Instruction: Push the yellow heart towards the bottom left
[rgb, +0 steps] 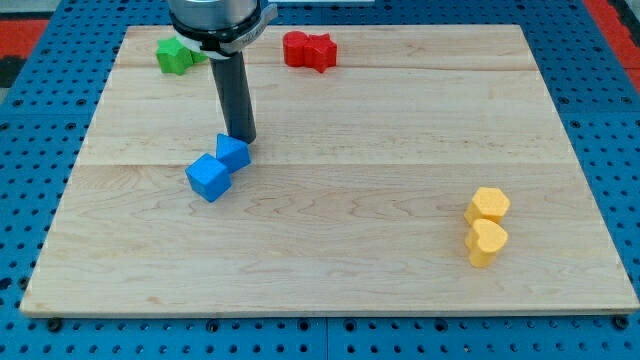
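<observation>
Pale wooden table (400, 120) is carrying my tip (241, 138), touching 2 blue blocks (220, 167) left of centre; no hand is showing. Reaching the yellow heart (486, 243) near-right risks nudging the yellow hexagon (489, 205) touching it.

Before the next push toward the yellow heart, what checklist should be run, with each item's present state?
1. My tip in view: ok.
2. Tip beside the yellow heart: not ok; it is at the blue blocks, left of the view's centre.
3. Heart located: ok, near the view's right, below the yellow hexagon.
4. Heart apart from the hexagon: not ok, they touch.
5. Board across most of the view: ok.
</observation>
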